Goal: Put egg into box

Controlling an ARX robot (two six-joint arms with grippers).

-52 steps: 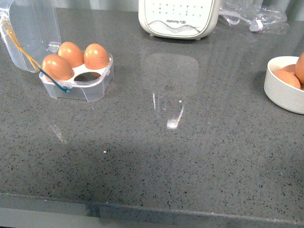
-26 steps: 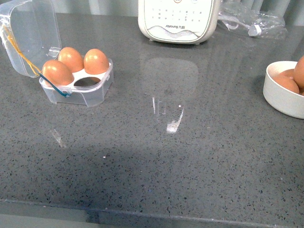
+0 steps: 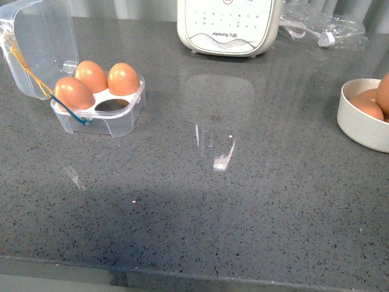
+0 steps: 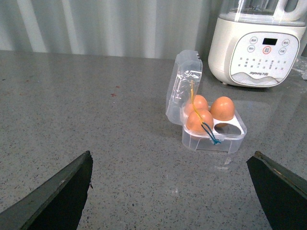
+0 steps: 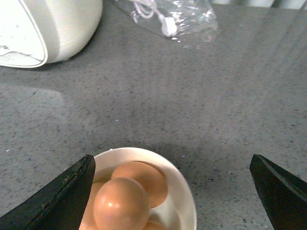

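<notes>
Both tools spread wide, holding nothing. right tool point(image 5: 171, 157) hangs over white bowl point(image 5: 186, 206) at the right of the counter point(image 3: 213, 213); egg point(image 5: 121, 205) lies on top of the others in it. left tool point(image 4: 171, 155) faces box point(image 4: 225, 143) at the counter's left: lid up, three eggs point(image 3: 123, 79) inside, near-right cell free. Joyoung appliance point(image 3: 228, 24) at the back.

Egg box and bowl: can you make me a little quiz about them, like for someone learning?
1. How many eggs sit in the box?
2. True or false: the lid of the box is closed.
3. Where are the spare eggs? A) in the white bowl B) in a pan C) in a cup

Key: 1. three; 2. false, it stands open; 3. A
</notes>
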